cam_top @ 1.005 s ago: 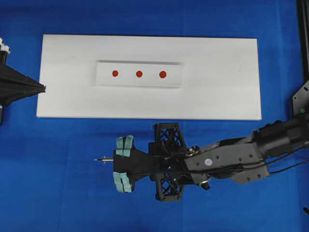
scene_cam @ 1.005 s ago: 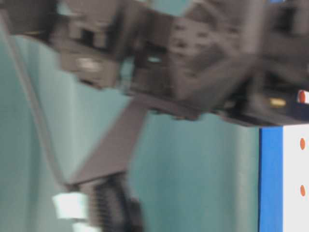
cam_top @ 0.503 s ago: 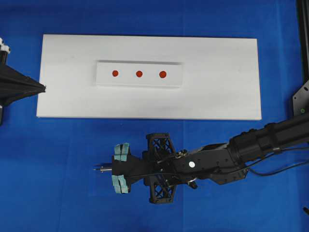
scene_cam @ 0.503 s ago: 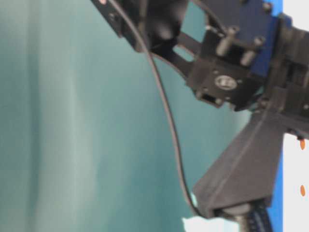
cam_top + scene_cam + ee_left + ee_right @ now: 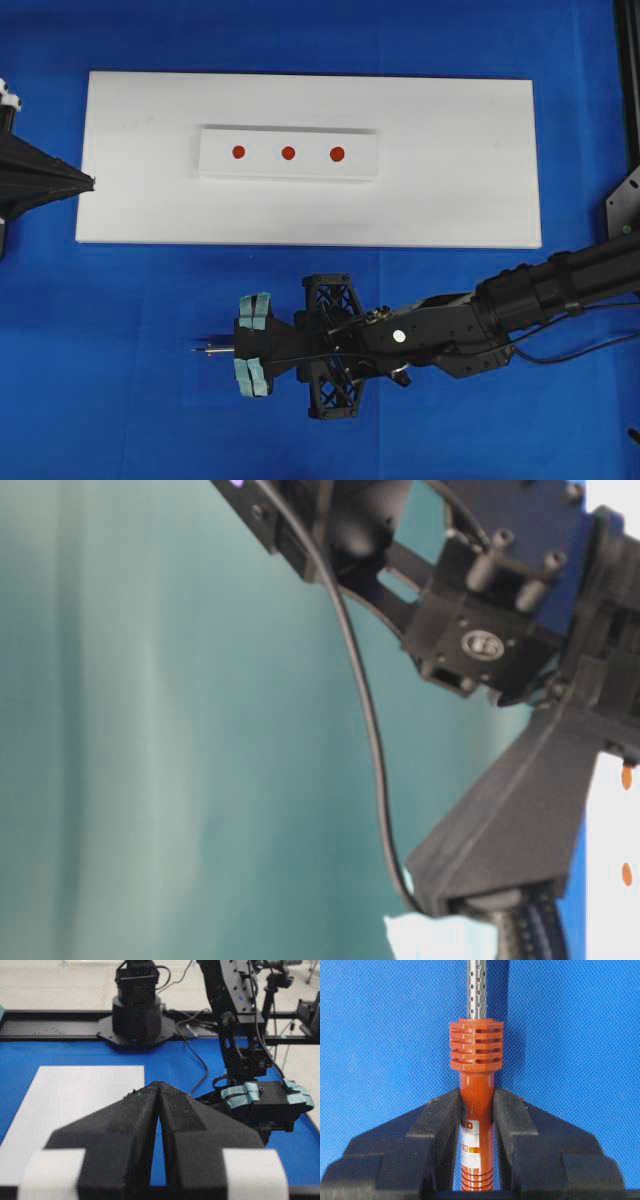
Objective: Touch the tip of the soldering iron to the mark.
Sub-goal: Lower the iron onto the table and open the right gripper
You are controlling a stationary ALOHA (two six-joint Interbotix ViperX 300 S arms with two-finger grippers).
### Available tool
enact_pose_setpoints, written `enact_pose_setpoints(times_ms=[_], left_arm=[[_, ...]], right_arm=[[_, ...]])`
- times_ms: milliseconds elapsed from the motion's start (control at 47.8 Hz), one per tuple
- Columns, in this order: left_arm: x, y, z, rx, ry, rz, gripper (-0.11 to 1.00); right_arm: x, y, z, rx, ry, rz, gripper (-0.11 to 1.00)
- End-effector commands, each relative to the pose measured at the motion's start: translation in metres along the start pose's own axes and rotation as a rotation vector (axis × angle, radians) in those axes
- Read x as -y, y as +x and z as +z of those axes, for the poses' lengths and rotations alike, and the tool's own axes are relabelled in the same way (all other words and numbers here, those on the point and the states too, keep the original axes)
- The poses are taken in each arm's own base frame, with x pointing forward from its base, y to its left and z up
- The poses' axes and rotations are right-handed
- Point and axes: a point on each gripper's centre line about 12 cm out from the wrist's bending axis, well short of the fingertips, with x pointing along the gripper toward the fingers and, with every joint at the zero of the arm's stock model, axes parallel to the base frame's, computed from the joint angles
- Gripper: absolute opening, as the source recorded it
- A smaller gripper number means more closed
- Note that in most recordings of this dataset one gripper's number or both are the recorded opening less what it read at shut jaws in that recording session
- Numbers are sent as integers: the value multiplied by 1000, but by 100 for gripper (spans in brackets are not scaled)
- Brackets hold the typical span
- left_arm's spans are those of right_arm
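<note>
The soldering iron [image 5: 476,1045] has a red-orange ribbed handle and a perforated silver shaft. My right gripper [image 5: 476,1097] is shut on its handle. From above, the right gripper [image 5: 240,348] hovers over the blue mat in front of the white board, and the iron's tip [image 5: 205,350] points left. The mark [image 5: 337,153] is the rightmost and slightly largest red dot on the raised white strip [image 5: 288,170], well behind the tip. My left gripper [image 5: 85,182] is shut and empty at the board's left edge, its tips [image 5: 159,1085] pressed together.
The white board [image 5: 450,180] lies on blue cloth, and two smaller red dots [image 5: 238,152] [image 5: 288,153] sit left of the mark. The iron's black cord [image 5: 365,710] hangs by the right arm. A black rail and arm base [image 5: 137,1015] stand at the far side.
Over the last second the right arm carried the iron slightly toward the front edge and lower. In the last half second it hardly moved. The left arm stayed still.
</note>
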Motion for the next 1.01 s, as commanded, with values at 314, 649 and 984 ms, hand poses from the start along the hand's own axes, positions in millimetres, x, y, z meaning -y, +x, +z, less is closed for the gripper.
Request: enact_pose_setpoints(times_ms=[314,649,984], left_arm=[[1,2,7,23,0,-4,0],[1,2,7,20,-17,-4,0],[1,2,7,20,-17,-4,0]], right_arm=[[0,-10,8,28,7,12,48],[-2,-32,16,61,8,24,85],[2,-119,25,63,9,-13,87]])
